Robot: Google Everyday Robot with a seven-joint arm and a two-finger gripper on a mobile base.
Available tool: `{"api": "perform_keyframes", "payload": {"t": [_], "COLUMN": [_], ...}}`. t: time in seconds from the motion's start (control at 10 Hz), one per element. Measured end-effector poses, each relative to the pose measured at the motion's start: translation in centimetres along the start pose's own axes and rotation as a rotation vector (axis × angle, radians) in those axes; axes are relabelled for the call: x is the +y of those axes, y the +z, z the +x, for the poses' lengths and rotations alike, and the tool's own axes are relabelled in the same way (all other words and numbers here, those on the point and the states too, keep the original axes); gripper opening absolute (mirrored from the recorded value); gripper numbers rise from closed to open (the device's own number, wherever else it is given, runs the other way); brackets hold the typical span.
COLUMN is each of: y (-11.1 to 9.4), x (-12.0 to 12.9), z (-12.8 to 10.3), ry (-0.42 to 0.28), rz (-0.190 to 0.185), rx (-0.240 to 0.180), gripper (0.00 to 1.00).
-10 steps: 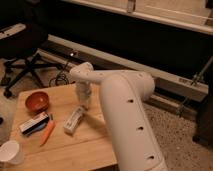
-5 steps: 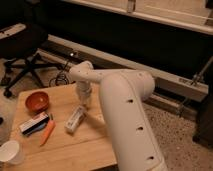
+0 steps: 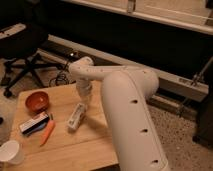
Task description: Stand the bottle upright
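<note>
finding the bottle [image 3: 76, 116] tilted up at one end near the middle of the wooden table [image 3: 95, 145], running from near-left to far-right, with its far end pointing toward the table's far edge. hanging the gripper [image 3: 83, 95] straight down off the bulky white arm [image 3: 130, 115], right over that far end, touching it. pinching, and most likely holding the bottle.

reading the placement as deliberate: coming at one end and not the middle, probably so as to lift that end and pivot the bottle up onto its other end. judging the task as not yet done, with the bottle only partly raised. expecting some trouble from so slim a shape: likely rolling sideways under a push, and likely toppling again on release unless set down squarely.

turning to the containers: seeing a red-brown bowl [image 3: 37, 101] toward the far-left corner, mouth up, showing nothing inside. seeing a white paper cup [image 3: 10, 151] at the near-left corner, upright and partly cut off, contents not showing. not making out any fill level in the bottle, nor the cap.

noting a flat dark-and-white box [image 3: 34, 123] and a carrot [image 3: 47, 133] just beside each other along the left side, between bowl and cup, the carrot near the bottle but apart from it.
</note>
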Motion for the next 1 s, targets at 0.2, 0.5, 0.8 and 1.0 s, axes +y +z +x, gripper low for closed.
{"api": "perform_keyframes", "payload": {"t": [0.2,0.5,0.8,1.0], "y": [-1.7,-3.7,-5.3,-6.9], "x": [-0.3,-0.3,-0.2,-0.2], "z": [-0.1,-0.2,-0.8,-1.2], "ry": [-0.007,-0.018,-0.034,-0.053], "rz": [0.025,0.050,0.064,0.069], "rx": [0.023,0.053,0.075,0.100], "gripper": [0.11,0.11,0.11,0.11]}}
